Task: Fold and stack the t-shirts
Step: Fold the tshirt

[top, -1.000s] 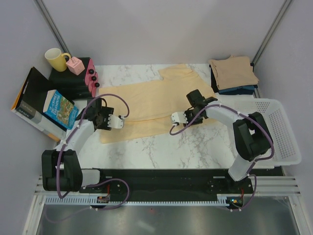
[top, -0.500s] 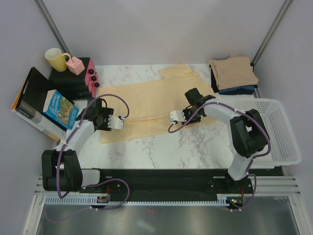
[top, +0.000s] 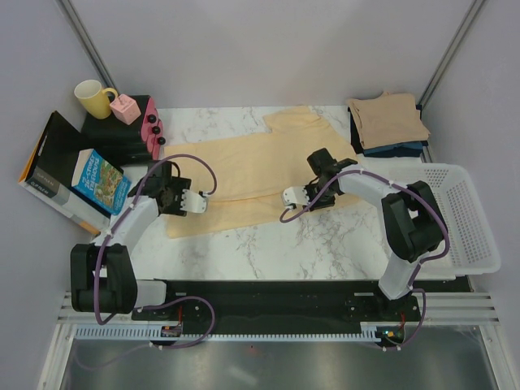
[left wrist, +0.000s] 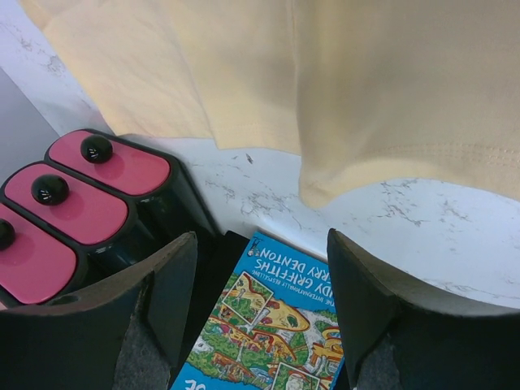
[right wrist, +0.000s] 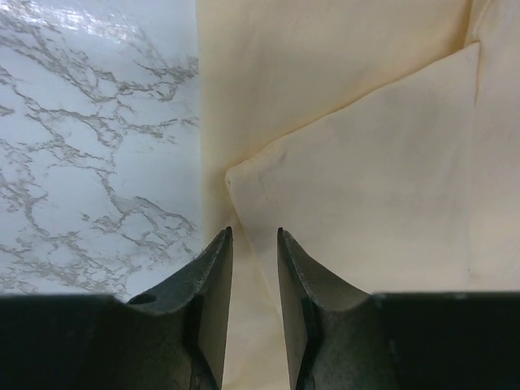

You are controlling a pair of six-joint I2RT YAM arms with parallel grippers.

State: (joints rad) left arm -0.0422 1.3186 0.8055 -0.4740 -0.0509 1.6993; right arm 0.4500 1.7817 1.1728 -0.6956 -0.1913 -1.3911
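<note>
A pale yellow-cream t-shirt [top: 244, 171] lies spread and partly folded on the marble table. My left gripper [top: 162, 192] hovers at the shirt's left edge, open wide and empty. In the left wrist view [left wrist: 260, 244] the shirt's hem [left wrist: 366, 81] lies beyond its fingers. My right gripper [top: 313, 180] is low over the shirt's right part. Its fingers [right wrist: 215, 276] stand a narrow gap apart, straddling a folded edge of the shirt [right wrist: 366, 162]. A tan-beige t-shirt [top: 388, 118] lies folded on dark navy/teal ones [top: 398, 149] at the back right.
A white mesh basket [top: 471, 219] stands at the right edge. At the left are a blue book [top: 99, 180] [left wrist: 276, 325], a black box with red tops [top: 152, 127] [left wrist: 89, 179], a yellow mug [top: 93, 97], a pink box [top: 126, 108] and a black folder [top: 49, 158].
My right gripper has shifted slightly left over the shirt. The left arm has barely moved. The shirt lies much as before.
</note>
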